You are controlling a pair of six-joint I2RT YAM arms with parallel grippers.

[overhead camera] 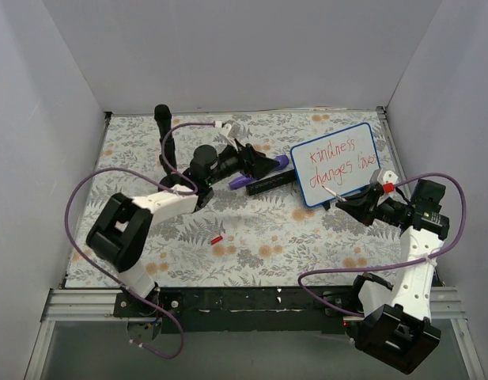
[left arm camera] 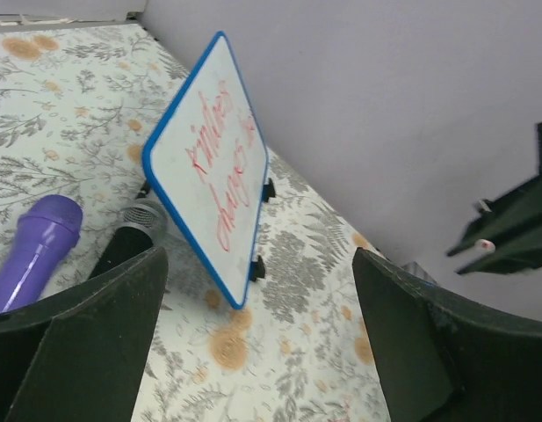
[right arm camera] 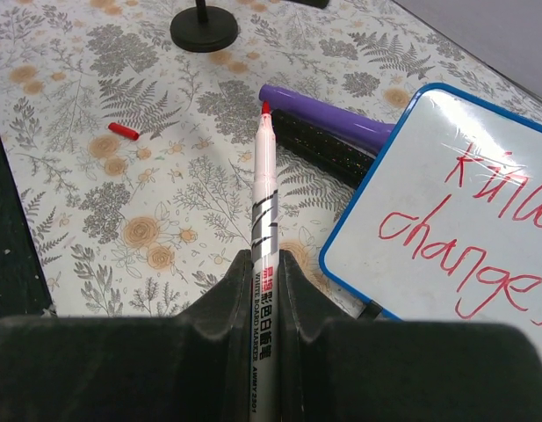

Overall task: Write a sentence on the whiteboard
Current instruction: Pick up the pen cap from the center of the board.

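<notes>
Right hand (right arm camera: 263,264) grasps uncapped red-tipped white marker (right arm camera: 264,185); drifting over the blue-framed white whiteboard (right arm camera: 420,167) would smear its red handwritten sentence (overhead camera: 336,165). Left hand (overhead camera: 263,164) released.

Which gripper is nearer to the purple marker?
Left. The left gripper is open high above the table, nearer the purple marker; the right gripper, holding a red marker, is apart, by the near edge of the whiteboard.

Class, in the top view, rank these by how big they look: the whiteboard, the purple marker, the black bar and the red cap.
1. whiteboard
2. purple marker and black bar: they look alike, and the marker is partly hidden, so unranked
3. red cap
</notes>
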